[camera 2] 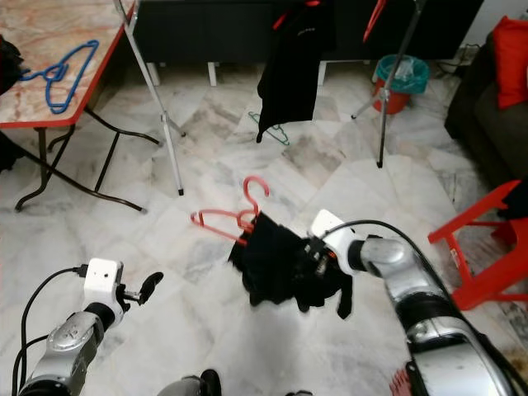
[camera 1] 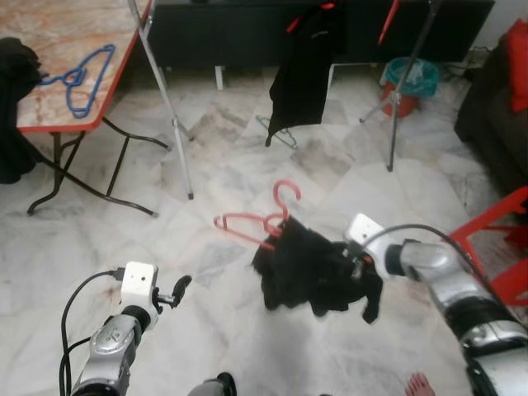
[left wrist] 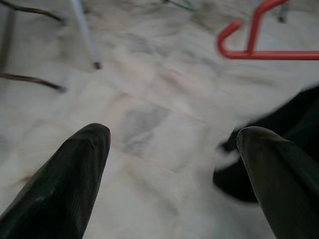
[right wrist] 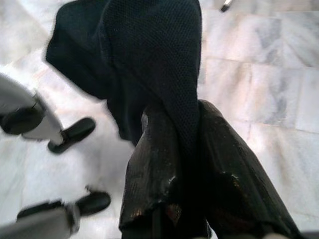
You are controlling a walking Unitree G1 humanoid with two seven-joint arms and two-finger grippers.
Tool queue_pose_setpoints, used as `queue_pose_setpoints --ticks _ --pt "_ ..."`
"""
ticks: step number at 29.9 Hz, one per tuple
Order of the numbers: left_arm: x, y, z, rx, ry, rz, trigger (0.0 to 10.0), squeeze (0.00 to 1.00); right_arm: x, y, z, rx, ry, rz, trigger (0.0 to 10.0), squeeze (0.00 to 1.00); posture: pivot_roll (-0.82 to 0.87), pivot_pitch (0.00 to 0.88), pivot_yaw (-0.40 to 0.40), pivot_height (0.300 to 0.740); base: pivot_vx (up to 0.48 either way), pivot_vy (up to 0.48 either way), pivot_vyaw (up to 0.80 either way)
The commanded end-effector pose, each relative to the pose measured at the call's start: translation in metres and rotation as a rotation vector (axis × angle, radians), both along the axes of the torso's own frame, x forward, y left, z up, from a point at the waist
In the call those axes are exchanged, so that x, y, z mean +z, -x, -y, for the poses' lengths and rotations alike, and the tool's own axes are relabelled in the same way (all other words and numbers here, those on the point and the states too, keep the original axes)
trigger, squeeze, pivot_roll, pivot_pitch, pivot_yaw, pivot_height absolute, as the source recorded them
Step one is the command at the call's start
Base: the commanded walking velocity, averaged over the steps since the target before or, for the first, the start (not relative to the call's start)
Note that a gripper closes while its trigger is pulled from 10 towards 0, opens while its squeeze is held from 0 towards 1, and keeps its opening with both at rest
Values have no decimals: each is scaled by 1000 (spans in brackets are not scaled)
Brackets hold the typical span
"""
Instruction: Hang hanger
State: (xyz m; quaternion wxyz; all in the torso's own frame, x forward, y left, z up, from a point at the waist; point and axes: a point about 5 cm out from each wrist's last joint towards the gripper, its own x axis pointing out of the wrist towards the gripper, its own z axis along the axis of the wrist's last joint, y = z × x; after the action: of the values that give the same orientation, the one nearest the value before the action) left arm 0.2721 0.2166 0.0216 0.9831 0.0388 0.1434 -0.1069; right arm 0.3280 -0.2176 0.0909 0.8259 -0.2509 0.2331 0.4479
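- Underfoot, a white marble floor (camera 1: pixel 247 165) spreads between a red-edged table (camera 1: pixel 58 49) at the left and a red chair (camera 1: pixel 495 231) at the right.
- Behind stands a garment rack (camera 1: pixel 165 107) with a hung black shirt (camera 1: pixel 301 74).
- Right gripper (right wrist: pixel 179 149) pinches a black garment (camera 1: pixel 313 272) on a red hanger (camera 1: pixel 256 221), held above the floor.
- Left gripper (left wrist: pixel 174 164) hovers low, fingers spread apart.

Silver segmented arms, white wrist camera blocks, black cables, black ribbed jaws; finish possibly scuffed.
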Motion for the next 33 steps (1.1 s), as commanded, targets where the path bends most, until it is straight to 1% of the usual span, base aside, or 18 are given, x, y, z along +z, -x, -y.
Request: queue_pose_setpoints --ticks 1,3,6,7,8,11,12,13,14,15,17,20,22,28,33 --pt "-3 4 4 -35 20 -25 10000 0 11 -3 1 14 -32 47 10000 0 11 88 -1 740 0 0 0" --pt "-4 5 8 -72 38 -34 10000 0 14 -4 4 8 -27 53 10000 0 9 75 -1 740 0 0 0" --pt "-6 9 16 -157 77 -61 10000 0 16 -4 7 19 -22 60 10000 0 13 70 -1 740 0 0 0" --pt "-8 13 22 -228 93 -89 10000 0 18 -6 4 22 -33 66 10000 0 14 61 -1 740 0 0 0" --pt "-9 15 25 -260 103 -103 10000 0 20 -6 1 39 -45 69 10000 0 14 58 0 740 0 0 0" --pt "-10 20 31 -333 129 -131 10000 0 23 -5 -7 90 -88 67 10000 0 17 56 -2 740 0 0 0" --pt "-10 20 31 -333 129 -131 10000 0 23 -5 -7 90 -88 67 10000 0 17 56 -2 740 0 0 0" --pt "-7 21 36 -387 155 -138 10000 0 26 -1 -19 176 -138 60 10000 0 17 67 -5 740 0 0 0" --pt "-6 21 38 -402 164 -138 10000 0 27 0 -23 205 -153 55 10000 0 17 67 -5 740 0 0 0" --pt "-3 19 39 -410 167 -133 10000 0 26 7 -31 286 -170 48 10000 0 21 77 -7 740 0 0 0" --pt "-1 16 39 -410 168 -125 10000 0 27 11 -36 336 -192 40 10000 0 25 81 -10 740 0 0 0" --pt "2 14 39 -412 168 -116 10000 0 28 14 -39 364 -219 33 10000 0 24 85 -9 740 0 0 0" --pt "3 11 38 -409 149 -113 10000 0 32 17 -42 398 -260 26 10000 0 20 93 -10 740 0 0 0" --pt "6 10 36 -390 153 -99 10000 0 37 19 -38 415 -275 23 10000 0 21 102 -17 740 0 0 0" --pt "5 14 38 -394 171 -108 10000 0 41 16 -34 413 -256 18 10000 0 20 105 -19 740 0 0 0"
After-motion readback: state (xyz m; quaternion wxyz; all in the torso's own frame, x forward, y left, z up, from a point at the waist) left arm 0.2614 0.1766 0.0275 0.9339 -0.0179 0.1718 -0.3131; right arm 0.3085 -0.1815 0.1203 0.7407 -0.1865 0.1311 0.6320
